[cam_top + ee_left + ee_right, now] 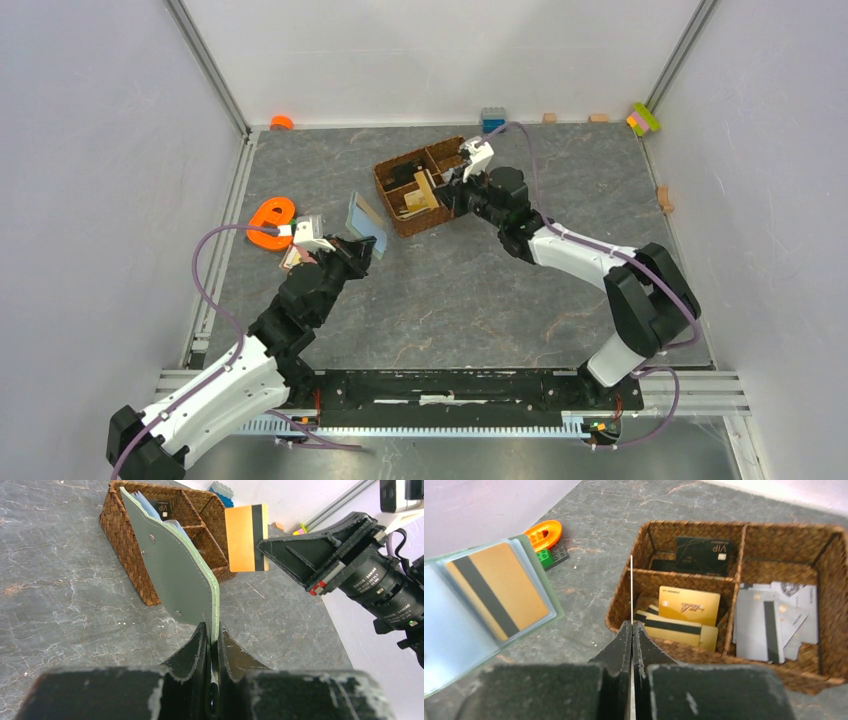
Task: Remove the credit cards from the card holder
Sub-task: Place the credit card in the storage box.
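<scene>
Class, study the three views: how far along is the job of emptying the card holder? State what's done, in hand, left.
Done, seemingly: several cards lie in the wicker basket. In hand: the right hand pinches a gold striped card near the basket, while the left hand grips the open card holder. Left: at least one tucked card sits in its clear slot.

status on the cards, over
Left claw shut on wallet, upright. Right claw shut on gold card by basket. Second gold card in wallet. Nothing blocking.
</scene>
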Robot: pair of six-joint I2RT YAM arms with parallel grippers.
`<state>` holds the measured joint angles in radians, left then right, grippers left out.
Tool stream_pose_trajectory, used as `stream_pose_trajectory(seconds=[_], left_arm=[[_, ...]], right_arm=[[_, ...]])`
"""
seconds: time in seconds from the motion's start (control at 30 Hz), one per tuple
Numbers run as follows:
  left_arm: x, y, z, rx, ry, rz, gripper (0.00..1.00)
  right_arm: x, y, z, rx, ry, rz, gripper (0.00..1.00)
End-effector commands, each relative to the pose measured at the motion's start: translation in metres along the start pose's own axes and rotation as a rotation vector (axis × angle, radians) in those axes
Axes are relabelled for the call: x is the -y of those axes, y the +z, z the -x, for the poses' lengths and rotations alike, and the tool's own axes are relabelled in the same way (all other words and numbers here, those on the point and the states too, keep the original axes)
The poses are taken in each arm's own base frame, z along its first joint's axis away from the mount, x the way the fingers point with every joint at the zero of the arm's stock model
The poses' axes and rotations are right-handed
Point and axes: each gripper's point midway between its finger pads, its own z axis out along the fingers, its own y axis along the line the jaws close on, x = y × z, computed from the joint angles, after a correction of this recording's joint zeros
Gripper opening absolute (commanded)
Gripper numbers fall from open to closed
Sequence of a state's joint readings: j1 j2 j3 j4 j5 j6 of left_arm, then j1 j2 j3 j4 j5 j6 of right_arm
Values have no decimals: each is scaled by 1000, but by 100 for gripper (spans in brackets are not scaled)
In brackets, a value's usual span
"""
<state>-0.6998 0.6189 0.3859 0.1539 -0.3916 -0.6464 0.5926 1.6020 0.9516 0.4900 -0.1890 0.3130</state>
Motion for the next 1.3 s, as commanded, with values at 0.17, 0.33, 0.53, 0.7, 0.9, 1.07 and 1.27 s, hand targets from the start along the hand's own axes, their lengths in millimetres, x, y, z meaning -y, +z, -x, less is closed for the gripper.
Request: stream_pose_trajectory(seconds=[0.17, 0.33, 0.53, 0.7, 0.9, 1.07, 1.27], left_arm=[[2, 1, 13, 56, -45, 5, 2], [2, -1, 16, 66, -46, 3, 2], [4, -3, 17, 68, -57, -10, 2], [5, -3, 17, 68, -60, -12, 2], [3, -2, 16, 64, -59, -3, 2], [3, -1, 15, 60, -57, -1, 2], [3, -1, 15, 58, -57, 2, 2]], right_arm=[[11, 29, 23, -11, -681, -32, 0], [22, 22, 32, 5, -922, -67, 0], [13, 40, 3, -119, -1279, 135, 0], [16, 50, -20, -186, -1444, 233, 0], [24, 61, -37, -243, -1571, 288, 0], [16, 71, -37, -194, -1583, 318, 0], [17, 86, -35, -192, -1593, 325, 2]])
